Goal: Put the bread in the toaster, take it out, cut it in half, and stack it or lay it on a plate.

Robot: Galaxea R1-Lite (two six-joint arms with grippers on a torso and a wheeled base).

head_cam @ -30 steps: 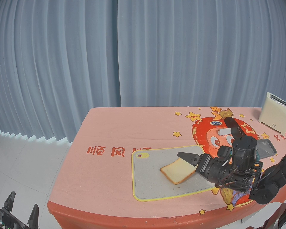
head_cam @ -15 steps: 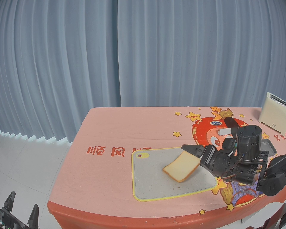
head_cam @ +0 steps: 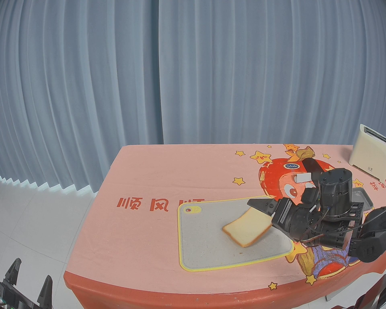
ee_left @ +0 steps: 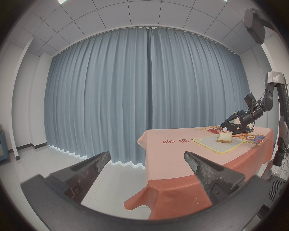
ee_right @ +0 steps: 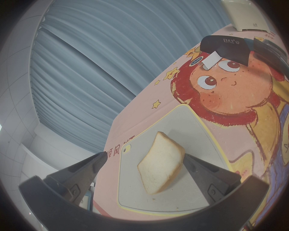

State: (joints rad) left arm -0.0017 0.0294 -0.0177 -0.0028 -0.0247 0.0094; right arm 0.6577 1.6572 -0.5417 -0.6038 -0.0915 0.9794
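A slice of bread [head_cam: 247, 228] [ee_right: 161, 162] stands tilted on the grey cutting board [head_cam: 201, 241] [ee_right: 198, 126], its near-left edge on the board. Its raised edge leans on one finger of my right gripper [head_cam: 258, 215] [ee_right: 144, 157]. That gripper is open, its jaws wide apart; the other finger stays clear of the slice. The cream toaster [head_cam: 368, 151] [ee_right: 245, 13] sits at the table's far right. My left gripper [head_cam: 26, 281] [ee_left: 144, 168] hangs open and holds nothing, low beside the table's left front. From there, the bread [ee_left: 224, 137] and right gripper [ee_left: 233, 122] appear far off.
A black knife [head_cam: 313, 168] [ee_right: 225, 45] with a white tag lies behind the right arm. A dark tray [head_cam: 360, 197] sits beside it, partly hidden. The pink tablecloth [head_cam: 161, 173] is bare to the left of the board; the table's front edge curves close by.
My right gripper has drawn back to the right and slightly away from me. The bread slid a little right with it and its raised edge tipped higher. The left gripper has not moved.
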